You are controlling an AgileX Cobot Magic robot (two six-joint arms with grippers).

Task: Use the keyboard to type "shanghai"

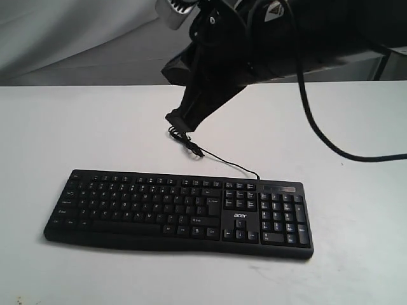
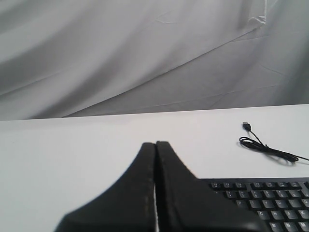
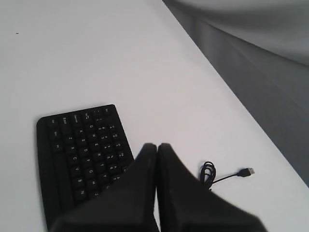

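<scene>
End effectors (image 2: pixel 155 144) (image 3: pixel 157 145) fully closed, empty.

The white table (image 1: pixel 356 254) carries the black keyboard (image 1: pixel 178 213) and its thin coiled cable (image 2: pixel 248 142).

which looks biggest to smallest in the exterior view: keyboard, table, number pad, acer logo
Largest to smallest:
1. table
2. keyboard
3. number pad
4. acer logo

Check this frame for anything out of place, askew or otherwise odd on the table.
One thing stands out: the keyboard is not connected to anything. Its USB cable runs back into a loose coil, and the plug lies free on the table. Nothing looks spilled or damaged.
</scene>
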